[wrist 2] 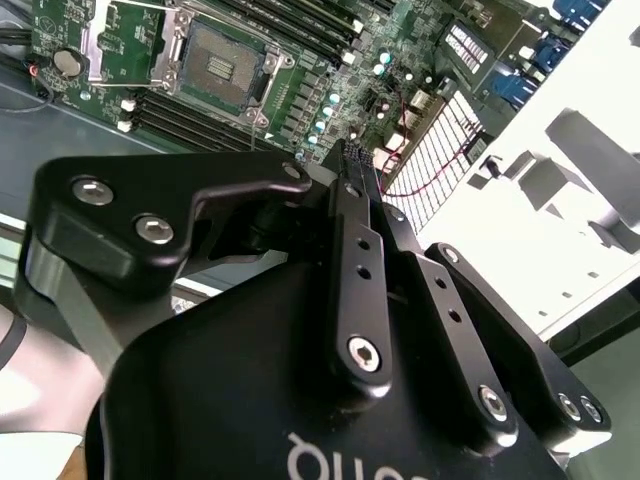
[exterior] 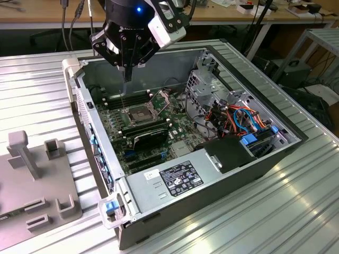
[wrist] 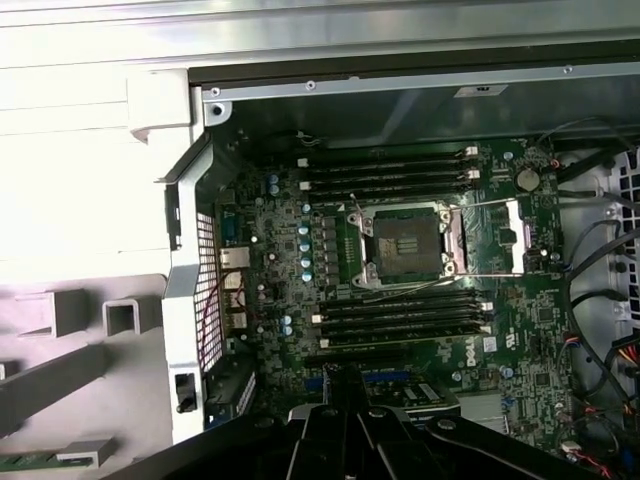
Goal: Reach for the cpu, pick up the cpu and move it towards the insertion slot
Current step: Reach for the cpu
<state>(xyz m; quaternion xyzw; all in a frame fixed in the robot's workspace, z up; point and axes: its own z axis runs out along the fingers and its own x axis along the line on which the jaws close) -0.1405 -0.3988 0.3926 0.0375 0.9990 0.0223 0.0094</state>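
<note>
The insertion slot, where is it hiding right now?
In the exterior view, the insertion slot sits on the green motherboard inside the open computer case, between rows of long black memory slots, almost under the hand.

A work table of ribbed silver metal is seen in the exterior view, with long grooves across its whole top. Light is reflected strongly from it, above all at the exterior view's left, where the table top looks almost white. Behind the table a wooden workbench is placed across the back of the room, and dark cables are hung over its front edge. The space under this bench is left in shadow. At the exterior view's right a grey metal rack is set, and a dark box is kept below it
</note>
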